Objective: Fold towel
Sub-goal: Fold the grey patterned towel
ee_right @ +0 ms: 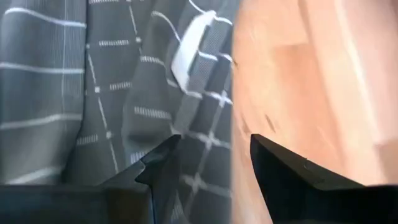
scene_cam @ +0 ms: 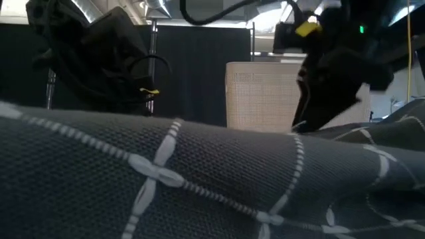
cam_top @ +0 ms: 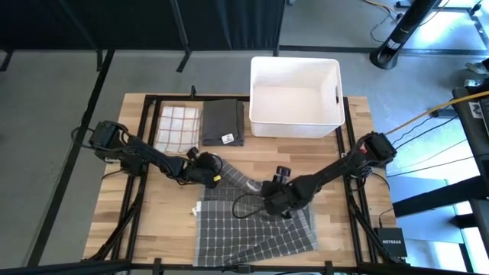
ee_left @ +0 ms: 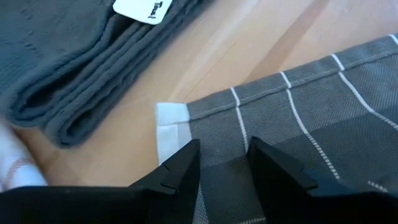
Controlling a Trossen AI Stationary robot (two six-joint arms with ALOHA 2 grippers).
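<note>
A grey towel with white check lines (cam_top: 256,225) lies spread on the near middle of the table; it fills the foreground of the low view (scene_cam: 166,172). One narrow part of it runs toward the far left, up to my left gripper (cam_top: 215,173), which is part open at it (ee_left: 224,165). My right gripper (cam_top: 275,200) sits at the towel's far edge, open above it (ee_right: 211,158). A white tag (ee_right: 189,46) shows on the bunched cloth ahead of the right fingers. My left gripper is part open at the towel just behind a corner with a white hem (ee_left: 171,127), which juts out past the fingertips. The fingers come in low and slanting. The cloth runs from there toward the right gripper. My right gripper is open above the towel's edge (ee_right: 214,134) where it borders the bare wood. Wrinkles gather toward the fingers (ee_right: 165,165).
A folded dark grey towel with a white label (cam_top: 223,122) and a folded white towel with red checks (cam_top: 178,127) lie at the far left. A white bin (cam_top: 296,95) stands at the far middle. Bare wood (cam_top: 164,206) is left of the spread towel.
</note>
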